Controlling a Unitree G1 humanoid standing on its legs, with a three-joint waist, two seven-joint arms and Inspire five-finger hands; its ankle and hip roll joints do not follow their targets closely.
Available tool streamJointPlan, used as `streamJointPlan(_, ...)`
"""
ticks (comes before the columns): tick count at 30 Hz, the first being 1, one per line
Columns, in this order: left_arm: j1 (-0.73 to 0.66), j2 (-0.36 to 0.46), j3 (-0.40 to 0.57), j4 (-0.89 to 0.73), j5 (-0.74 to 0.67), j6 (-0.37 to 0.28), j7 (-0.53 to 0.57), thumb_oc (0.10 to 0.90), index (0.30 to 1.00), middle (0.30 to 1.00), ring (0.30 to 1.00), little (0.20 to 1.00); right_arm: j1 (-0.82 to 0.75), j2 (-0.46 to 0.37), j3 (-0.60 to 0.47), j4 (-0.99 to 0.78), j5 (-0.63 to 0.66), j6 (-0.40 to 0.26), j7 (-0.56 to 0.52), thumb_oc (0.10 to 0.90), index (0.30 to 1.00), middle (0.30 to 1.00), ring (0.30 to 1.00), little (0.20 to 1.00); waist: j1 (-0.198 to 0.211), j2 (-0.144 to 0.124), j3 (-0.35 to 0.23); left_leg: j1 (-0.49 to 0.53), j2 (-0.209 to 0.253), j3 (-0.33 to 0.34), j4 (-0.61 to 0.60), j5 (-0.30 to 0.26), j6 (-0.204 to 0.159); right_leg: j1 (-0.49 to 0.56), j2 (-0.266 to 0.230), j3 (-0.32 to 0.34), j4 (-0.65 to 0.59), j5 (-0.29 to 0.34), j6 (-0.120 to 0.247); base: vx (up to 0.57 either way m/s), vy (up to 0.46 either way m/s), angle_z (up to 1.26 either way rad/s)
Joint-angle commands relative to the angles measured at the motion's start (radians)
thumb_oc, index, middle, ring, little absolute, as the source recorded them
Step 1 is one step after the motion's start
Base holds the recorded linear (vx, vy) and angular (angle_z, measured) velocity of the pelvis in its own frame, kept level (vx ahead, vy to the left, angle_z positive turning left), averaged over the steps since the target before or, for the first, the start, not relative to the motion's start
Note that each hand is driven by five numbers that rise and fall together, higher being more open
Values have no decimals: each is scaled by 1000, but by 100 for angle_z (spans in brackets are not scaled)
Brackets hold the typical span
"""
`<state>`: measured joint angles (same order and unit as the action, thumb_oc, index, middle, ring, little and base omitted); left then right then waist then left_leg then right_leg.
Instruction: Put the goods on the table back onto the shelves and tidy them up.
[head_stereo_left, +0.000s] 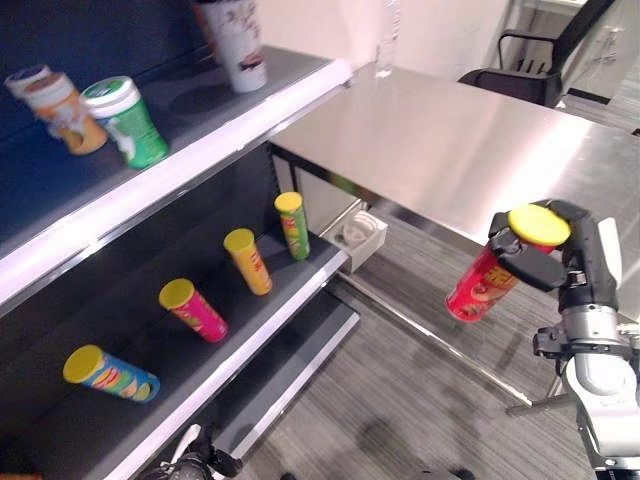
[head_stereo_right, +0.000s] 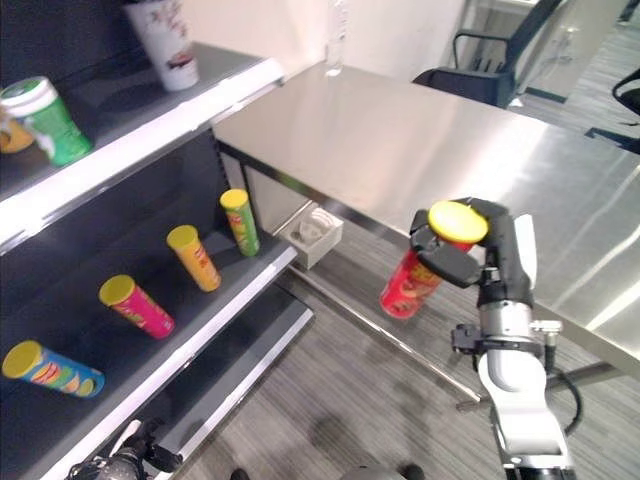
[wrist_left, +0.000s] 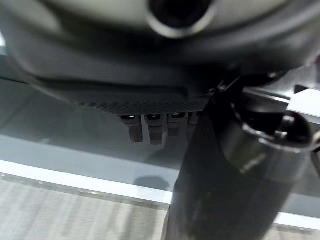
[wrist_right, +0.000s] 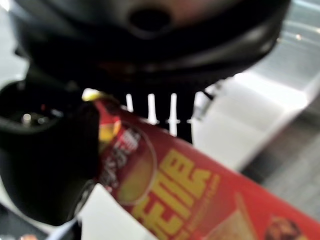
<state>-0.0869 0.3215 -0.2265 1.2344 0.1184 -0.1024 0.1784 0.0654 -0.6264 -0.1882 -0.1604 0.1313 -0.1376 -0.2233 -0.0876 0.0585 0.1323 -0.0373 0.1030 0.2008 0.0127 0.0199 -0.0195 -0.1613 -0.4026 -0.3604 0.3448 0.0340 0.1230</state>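
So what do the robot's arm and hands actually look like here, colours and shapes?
The right arm is silver-grey with a rounded, glossy forearm and a dark metal wrist joint. The right hand is dark, with blocky fingers and a white panel along its side. The left hand is likewise dark, with a fine textured palm and a smooth thumb.

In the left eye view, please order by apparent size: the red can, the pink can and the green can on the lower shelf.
1. Red can, in the right hand: largest, though it is nearest the camera.
2. Pink can.
3. Green can: only slightly smaller than the pink, and farther away, so this order is unsure.
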Motion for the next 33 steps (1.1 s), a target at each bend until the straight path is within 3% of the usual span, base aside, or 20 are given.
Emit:
streamJointPlan(1,-31,18,51,11,-21,-1,-5,800,900,900,900,900,-155,-43,-169,-135,-15,-116,-59,400,300,300,300,300,-25,-35,34,44,10,10,-58,-33,-34,41,202,42,-74,-86,-2,-9,296,50)
streamJointPlan(3,-38,-7,52,-1,-53,-2,-9,800,900,900,900,900,-114,-17,-189,-143,-16,-121,-68,400,300,300,300,300,-32,-51,30,45,-34,-5,-67,-22,-24,58,275,78,-42,-134,-30,-24,237,58)
streamJointPlan(5,-35,-31,45,-9,-59,-3,-13,800,900,900,900,900,-98,-3,-199,-143,-24,-121,-70,400,300,300,300,300,-39,-62,28,53,-63,-16,-75,-22,-11,58,319,113,29,-160,-40,-37,157,32)
streamJointPlan(8,-5,-64,15,3,-41,1,-35,800,900,900,900,900,-91,5,-201,-147,-18,-121,-52,400,300,300,300,300,-43,-76,24,57,-99,-27,-74,-21,10,67,342,148,68,-146,-46,-52,71,11)
streamJointPlan(10,16,-71,15,11,-40,0,-43,800,900,900,900,900,-90,12,-186,-145,-7,-128,-37,400,300,300,300,300,-34,-82,14,59,-107,-34,-75,-25,10,101,348,157,9,-158,-54,3,-28,16)
streamJointPlan(13,42,-70,84,30,-86,2,-42,800,900,900,900,900,-71,60,-129,-176,61,-142,24,400,300,300,300,300,-8,-107,-26,54,-129,-35,-86,-18,13,184,377,210,-209,-168,-64,28,-75,-4)
streamJointPlan(17,68,-75,131,50,-105,2,-42,800,900,900,900,900,-62,85,-40,-208,152,-155,113,400,300,300,300,300,10,-109,-29,31,-123,-20,-88,-7,12,215,387,257,-351,-106,-50,-63,-49,-38)
streamJointPlan(19,74,-100,122,52,-90,-2,-44,800,900,900,900,900,-43,92,59,-222,176,-139,175,400,300,300,300,300,19,-111,-10,-18,-115,-17,-66,12,1,224,370,266,-414,-63,-38,-202,-9,-37)
streamJointPlan(21,75,-116,119,56,-91,-3,-45,800,900,900,900,900,-37,97,93,-222,184,-141,188,400,300,300,300,300,19,-112,-2,-38,-109,-7,-48,9,-6,218,360,263,-419,-52,-36,-196,33,-14)
streamJointPlan(23,72,-117,142,59,-112,1,-37,800,900,900,900,900,-3,109,136,-235,185,-127,217,400,300,300,300,300,8,-113,13,-60,-80,27,12,-25,-17,184,331,247,-408,-35,-30,-285,130,3)
streamJointPlan(24,73,-112,158,58,-127,3,-35,800,900,900,900,900,16,104,174,-240,178,-111,242,400,300,300,300,300,-3,-112,18,-33,-40,28,53,-61,-32,156,303,239,-395,-21,-26,-251,213,16)
streamJointPlan(25,78,-112,159,58,-124,5,-38,800,900,900,900,900,23,98,190,-244,163,-103,248,400,300,300,300,300,-9,-106,14,-15,-10,23,65,-67,-42,144,291,234,-394,-22,-25,-163,169,23)
streamJointPlan(26,78,-112,160,58,-124,5,-38,800,900,900,900,900,22,98,190,-244,163,-103,248,400,300,300,300,300,-10,-106,13,-18,-10,23,64,-64,-42,140,291,233,-394,-20,-26,-80,146,14)
streamJointPlan(28,90,-117,154,58,-98,16,-38,800,900,900,900,900,32,79,208,-247,115,-90,250,400,300,300,300,300,-23,-91,3,27,71,11,79,-57,-62,123,266,228,-386,-30,-23,-55,181,1)
streamJointPlan(29,90,-117,154,58,-98,16,-38,800,900,900,900,900,32,79,208,-247,115,-90,250,400,300,300,300,300,-23,-91,3,27,71,11,79,-57,-62,123,266,228,-386,-30,-23,-61,411,12)
streamJointPlan(30,108,-104,169,60,-93,30,-27,800,900,900,900,900,42,56,207,-245,46,-68,230,400,300,300,300,300,-33,-63,-17,80,172,-46,81,38,-99,103,238,231,-376,-30,-13,-36,302,23)
streamJointPlan(31,109,-104,169,60,-93,30,-27,800,900,900,900,900,42,55,208,-245,45,-68,229,400,300,300,300,300,-34,-61,-17,80,175,-48,79,39,-101,104,241,229,-375,-32,-14,-98,589,34)
streamJointPlan(32,122,-100,172,60,-89,34,-27,800,900,900,900,900,48,56,193,-252,37,-63,210,400,300,300,300,300,-42,-42,-19,105,222,-114,87,91,-128,87,215,245,-366,-26,4,-58,279,19)
streamJointPlan(33,123,-100,172,59,-89,35,-28,800,900,900,900,900,49,56,192,-253,37,-62,210,400,300,300,300,300,-44,-41,-20,103,223,-117,87,92,-129,87,216,243,-365,-27,4,-81,463,11)
